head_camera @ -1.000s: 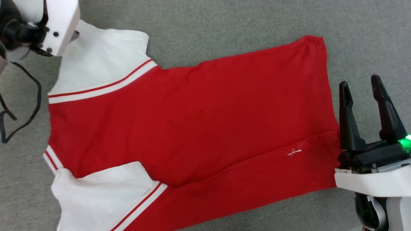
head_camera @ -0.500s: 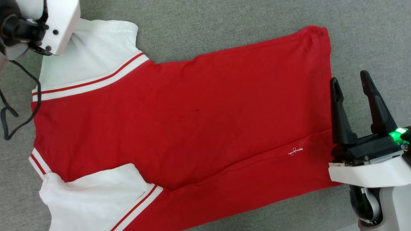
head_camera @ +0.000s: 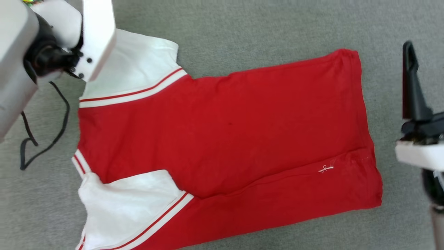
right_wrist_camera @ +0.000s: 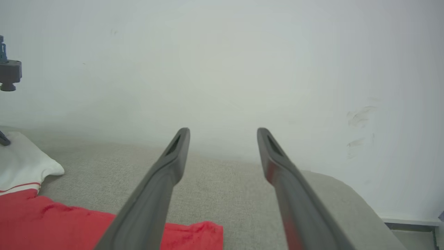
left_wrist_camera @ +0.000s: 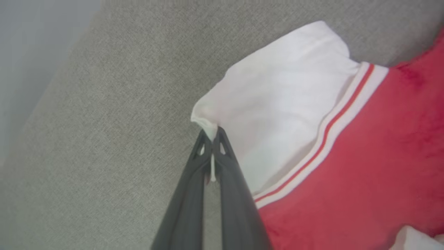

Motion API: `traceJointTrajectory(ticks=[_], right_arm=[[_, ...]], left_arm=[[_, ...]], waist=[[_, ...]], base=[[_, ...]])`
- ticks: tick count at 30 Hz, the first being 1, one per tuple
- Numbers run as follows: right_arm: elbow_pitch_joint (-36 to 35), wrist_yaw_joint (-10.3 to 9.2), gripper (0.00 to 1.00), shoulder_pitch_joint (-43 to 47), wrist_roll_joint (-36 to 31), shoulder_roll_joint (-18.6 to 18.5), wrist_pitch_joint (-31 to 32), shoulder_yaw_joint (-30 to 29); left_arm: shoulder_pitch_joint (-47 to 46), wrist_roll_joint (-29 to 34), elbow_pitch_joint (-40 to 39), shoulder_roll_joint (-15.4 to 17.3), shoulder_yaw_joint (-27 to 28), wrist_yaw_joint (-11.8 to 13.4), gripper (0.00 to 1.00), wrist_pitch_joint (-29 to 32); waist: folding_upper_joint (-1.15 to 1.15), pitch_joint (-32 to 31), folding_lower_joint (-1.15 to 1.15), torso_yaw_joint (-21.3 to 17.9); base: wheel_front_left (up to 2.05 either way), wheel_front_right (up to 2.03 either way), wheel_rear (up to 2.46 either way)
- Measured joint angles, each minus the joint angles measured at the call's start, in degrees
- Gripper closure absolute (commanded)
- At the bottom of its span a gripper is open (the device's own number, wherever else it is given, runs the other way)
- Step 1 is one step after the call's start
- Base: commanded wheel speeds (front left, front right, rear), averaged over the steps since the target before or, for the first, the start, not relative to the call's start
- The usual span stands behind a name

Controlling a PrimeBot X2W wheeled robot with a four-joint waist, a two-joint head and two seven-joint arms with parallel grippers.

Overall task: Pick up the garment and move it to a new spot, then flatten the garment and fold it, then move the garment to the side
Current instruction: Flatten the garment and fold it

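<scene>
Across the grey cloth surface (head_camera: 242, 27) before us lies the garment (head_camera: 222, 139), spread nearly flat, its neck end toward our left and its hem toward our right. The red body shows a long crease running from the near sleeve (head_camera: 128, 205) out to the hem, and a small white thread mark (head_camera: 325, 169) sits just below that crease near the hem. The near sleeve is white and lies partly over the red body. The far sleeve (head_camera: 135, 69), also white, is edged with thin red and white stripes where it meets the body.

Our left gripper (left_wrist_camera: 211, 133) is closed tight on the outer corner of the far sleeve (left_wrist_camera: 277, 104). In the left wrist view its two dark fingers press together with a sliver of white cloth pinched between them, and the corner is drawn up into a small peak. From the head, our left wrist housing (head_camera: 97, 34) covers that corner.

Our right gripper (right_wrist_camera: 223, 133) has its jaws spread wide and holds nothing. It sits off the hem end, clear of the cloth, with the red hem (right_wrist_camera: 52, 222) low at the left of the right wrist view. One of its fingers (head_camera: 412, 86) shows at the right edge of the head view.

A black cable (head_camera: 45, 139) loops on the surface beside the neck end. Beyond the surface stands a pale wall (right_wrist_camera: 222, 69).
</scene>
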Motion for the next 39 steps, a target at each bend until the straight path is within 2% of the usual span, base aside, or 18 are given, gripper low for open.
traceJointTrajectory(ticks=[3,6,14,18,21,25,29,35,39], right_arm=[[0.14,0.00,0.00,-3.56,-0.53,-4.45,7.28,0.19],[1.48,0.00,0.00,-7.64,1.55,-9.16,18.20,1.60],[6.54,0.00,0.00,-17.50,17.70,-24.65,52.68,12.24],[8.77,0.00,0.00,-22.31,24.74,-29.59,66.04,16.52],[10.68,0.00,0.00,-24.51,28.10,-31.72,73.28,19.30],[13.43,0.00,0.00,-27.22,30.28,-32.06,79.50,20.58],[16.19,0.00,0.00,-29.98,30.36,-30.92,82.82,20.73],[19.62,0.00,0.00,-31.28,29.38,-28.44,83.53,21.45],[20.47,0.00,0.00,-31.11,29.60,-28.60,83.38,22.48]], left_arm=[[1.21,-0.35,-2.16,-0.21,-0.45,-0.29,1.00,-1.87],[1.99,-0.41,-4.19,-0.49,-1.07,-0.44,1.00,-3.39],[2.48,-0.52,-7.95,-0.87,-2.20,-0.69,1.00,-5.57],[2.14,-0.56,-9.18,-1.55,-2.56,-0.70,1.00,-6.48],[1.68,-0.48,-9.87,-2.27,-3.10,-0.76,1.00,-6.99],[0.30,-0.46,-10.83,-2.75,-3.93,-0.77,1.00,-7.73],[-0.94,-0.47,-11.43,-3.24,-4.75,-0.77,1.00,-8.65],[-2.77,-0.58,-12.35,-3.66,-6.23,-0.77,1.00,-9.98],[-3.82,-0.68,-12.58,-3.69,-7.10,-0.77,1.00,-10.83]], waist=[[0.00,-1.64,0.00,1.33],[0.00,-2.87,0.00,2.76],[0.00,-3.80,0.00,5.90],[0.00,-2.90,-0.01,7.20],[0.00,-1.97,0.00,8.27],[0.00,-0.49,0.00,9.66],[0.00,1.17,0.00,10.93],[0.00,3.62,0.00,12.63],[0.00,5.03,-0.01,13.46]], base=[[0.00,0.00,0.00],[0.00,0.00,0.00],[0.00,0.00,0.00],[0.00,0.00,0.00],[0.00,0.00,0.00],[0.00,0.00,0.00],[0.00,0.00,0.00],[0.00,0.00,0.00],[0.00,0.00,0.00]])
